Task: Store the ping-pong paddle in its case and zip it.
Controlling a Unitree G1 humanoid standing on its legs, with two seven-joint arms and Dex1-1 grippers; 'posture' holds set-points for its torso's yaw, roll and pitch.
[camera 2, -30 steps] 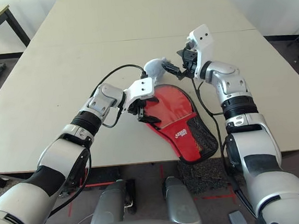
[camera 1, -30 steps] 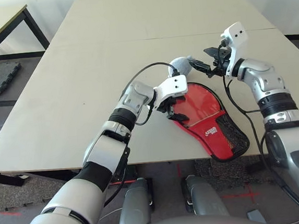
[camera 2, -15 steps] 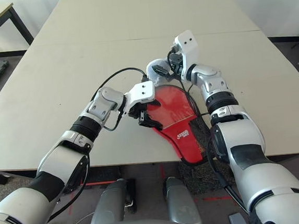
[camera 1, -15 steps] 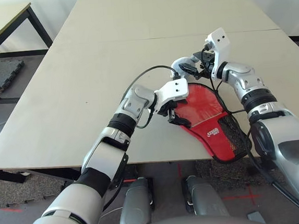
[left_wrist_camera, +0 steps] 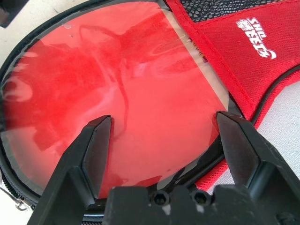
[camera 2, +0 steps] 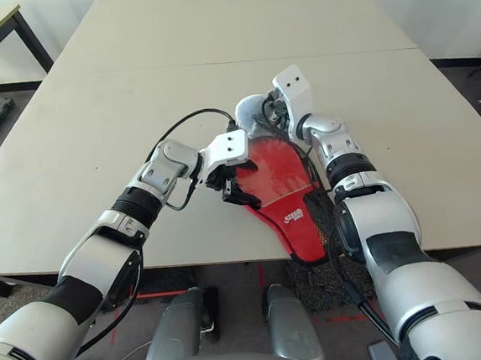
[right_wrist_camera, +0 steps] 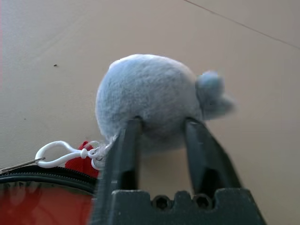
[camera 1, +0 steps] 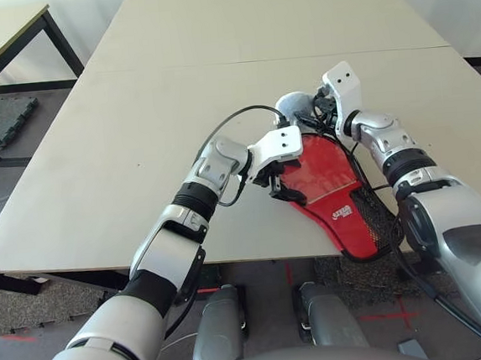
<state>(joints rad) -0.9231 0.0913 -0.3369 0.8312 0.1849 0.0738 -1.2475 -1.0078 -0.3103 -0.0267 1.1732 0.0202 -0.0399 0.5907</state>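
While both arms reach in over a pale table (camera 1: 134,113), the case (camera 1: 343,200) lies flat near the table's front edge, its narrow handle end with the black mesh pocket and white logo hanging just past that edge toward the robot. Through a clear window in the round part a glossy red face shows, which I take to be the ping-pong paddle (left_wrist_camera: 117,89) already inside.

Over the round end, on its near-left rim, the left gripper (camera 1: 278,185) hovers with its two black fingers spread wide, holding nothing. At the far end of the case, the right gripper (right_wrist_camera: 164,145) has its fingers parted, their tips against the near side of a grey fluffy ball (right_wrist_camera: 150,101), not squeezing it. A white clip (right_wrist_camera: 58,152) ties that ball to the black zipper rim, so it probably serves as the zipper pull.

Fabric like this looks soft and light and will likely slide or bunch when tugged, while the paddle inside should keep it stiff and flat. One gripper pressing on the round body would steady it. Being plush, the ball squashes easily and may slip; a firm pinch near the clip seems the surest hold for drawing the zipper along.
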